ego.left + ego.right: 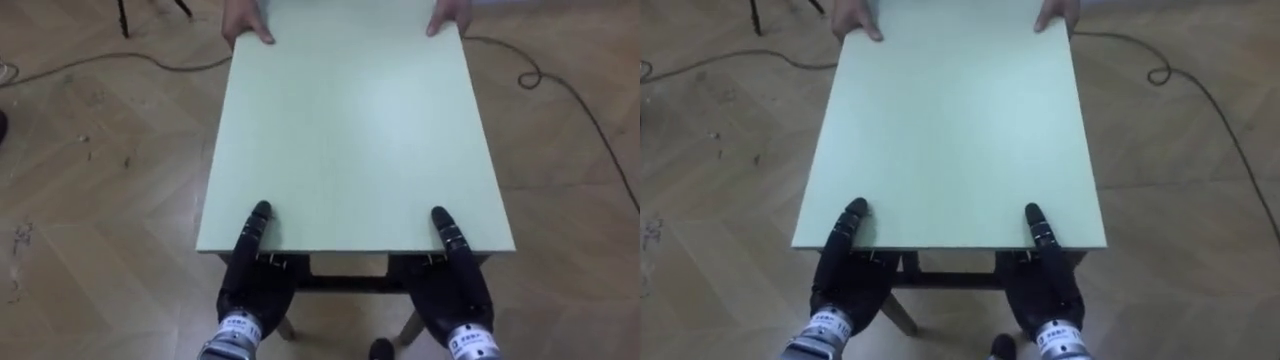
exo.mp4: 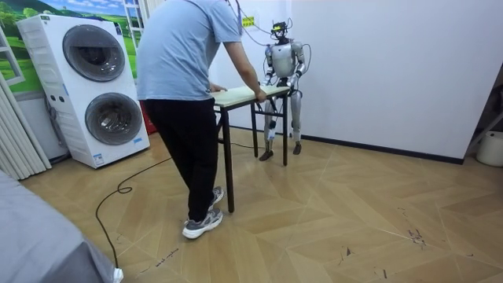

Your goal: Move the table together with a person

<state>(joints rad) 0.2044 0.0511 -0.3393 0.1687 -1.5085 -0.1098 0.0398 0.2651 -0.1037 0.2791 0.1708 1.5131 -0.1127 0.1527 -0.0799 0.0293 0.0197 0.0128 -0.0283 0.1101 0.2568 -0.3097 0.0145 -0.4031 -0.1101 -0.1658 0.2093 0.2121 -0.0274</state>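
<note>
A pale green table [image 1: 350, 130] stands lengthwise in front of me, its near edge by my waist. My left hand [image 1: 255, 280] grips the near edge at the left, thumb lying on the top and palm below the edge. My right hand [image 1: 455, 290] holds the near edge at the right in the same way. A person's hands [image 1: 245, 25] hold the two far corners. In the room view the person [image 2: 189, 63] bends over the table [image 2: 236, 96] opposite me, and I stand close to a white wall.
A dark cable [image 1: 560, 90] loops over the wooden floor to the right of the table, and another runs off at the far left. A stacked washer and dryer [image 2: 86, 86] stand at the room view's left. A grey surface [image 2: 31, 236] fills its lower left corner.
</note>
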